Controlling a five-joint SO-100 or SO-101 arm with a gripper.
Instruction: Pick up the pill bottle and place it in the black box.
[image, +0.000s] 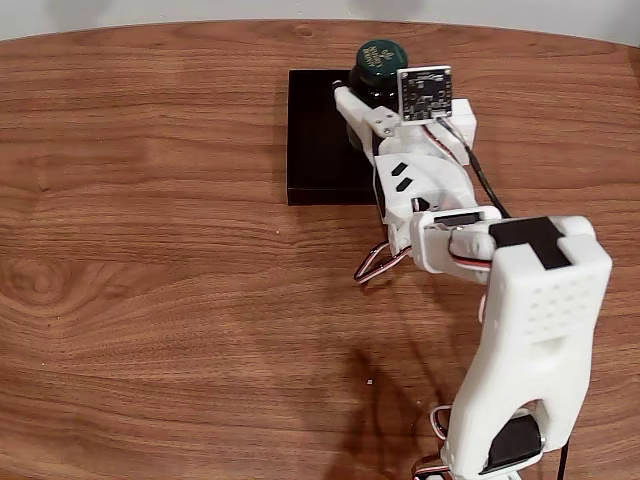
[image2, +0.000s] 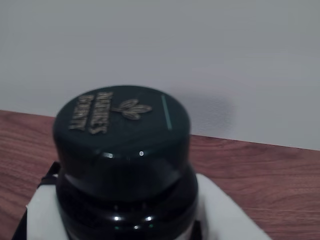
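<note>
- The end effector (image: 368, 108) pinches the pill bottle (image: 378, 62); in the wrist view white fingers (image2: 42, 212) sit on both sides of the bottle (image2: 125, 165).
- The bottle is over the far right part of the black box (image: 318, 140); whether it rests on the floor there is unclear.
- Step in hand: placing. Next, lower if needed, then spread the fingers.
- The arm reaches across the table (image: 150, 300), stretched out low.

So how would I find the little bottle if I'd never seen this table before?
Look at the big brown wooden table and find the flat black box near its far edge. The pill bottle is at the box's far right corner in the fixed view, gripped between the white gripper fingers. It's the only round thing there, dark with a green cap printed in gold.
</note>
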